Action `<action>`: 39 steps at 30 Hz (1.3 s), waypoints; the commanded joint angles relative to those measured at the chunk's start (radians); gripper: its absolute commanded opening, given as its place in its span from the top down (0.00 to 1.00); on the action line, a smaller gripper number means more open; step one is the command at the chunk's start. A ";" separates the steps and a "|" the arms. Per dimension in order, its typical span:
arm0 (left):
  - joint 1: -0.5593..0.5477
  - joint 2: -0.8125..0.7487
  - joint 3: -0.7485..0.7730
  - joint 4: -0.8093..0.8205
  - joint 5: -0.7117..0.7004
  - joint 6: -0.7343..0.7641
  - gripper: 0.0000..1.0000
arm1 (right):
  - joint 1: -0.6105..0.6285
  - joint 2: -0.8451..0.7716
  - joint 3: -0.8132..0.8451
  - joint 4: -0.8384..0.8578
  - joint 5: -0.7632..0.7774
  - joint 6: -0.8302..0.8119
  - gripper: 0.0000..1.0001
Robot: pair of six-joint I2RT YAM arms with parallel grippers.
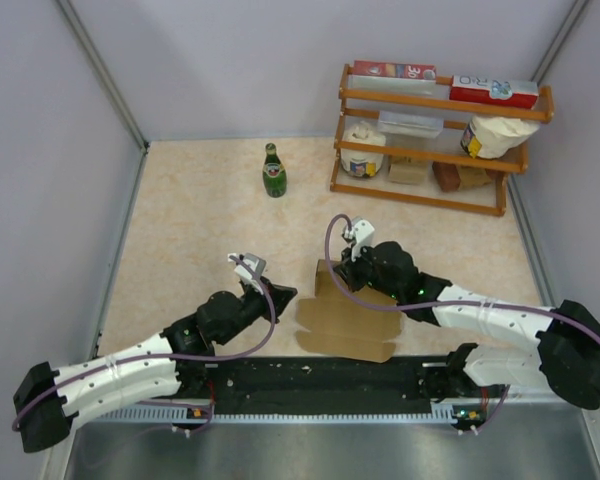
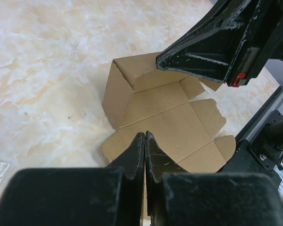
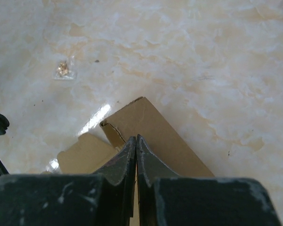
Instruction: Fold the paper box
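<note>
The paper box is lying on the table near its front edge, between the 2 arms. It is lying mostly flat as a die-cut sheet, with 1 panel standing up on its far left side.

The left gripper is being seen with its fingers pressed together, tips just off the left edge of the sheet. The right gripper is likewise closed, tips at the top of the raised panel. Whether the right one is pinching cardboard cannot be told.

Step in hand, as judged: the raised panel is being stood up along its crease. To do this well, the flat base is best pinned by the left tips close to the fold line, while the panel is pushed low and evenly so the crease bends and the sheet is not dragged.

Being counted:
- 1 paper box
- 2 grippers
- 1 green bottle
- 1 wooden rack
- 2 printed cartons on its top shelf
</note>
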 commanded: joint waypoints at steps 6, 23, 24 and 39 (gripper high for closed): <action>-0.003 0.010 -0.012 0.030 -0.013 -0.011 1.00 | -0.004 0.050 -0.041 -0.027 -0.074 0.018 1.00; 0.010 0.109 0.154 -0.020 -0.095 0.113 0.92 | -0.017 -0.145 0.094 -0.276 0.159 0.047 0.93; 0.020 0.144 0.189 -0.023 -0.075 0.129 0.90 | -0.042 -0.165 0.116 -0.336 0.174 0.067 0.86; 0.233 0.604 0.684 -0.110 0.326 0.305 0.90 | -0.402 -0.372 0.136 -0.861 0.110 0.371 0.69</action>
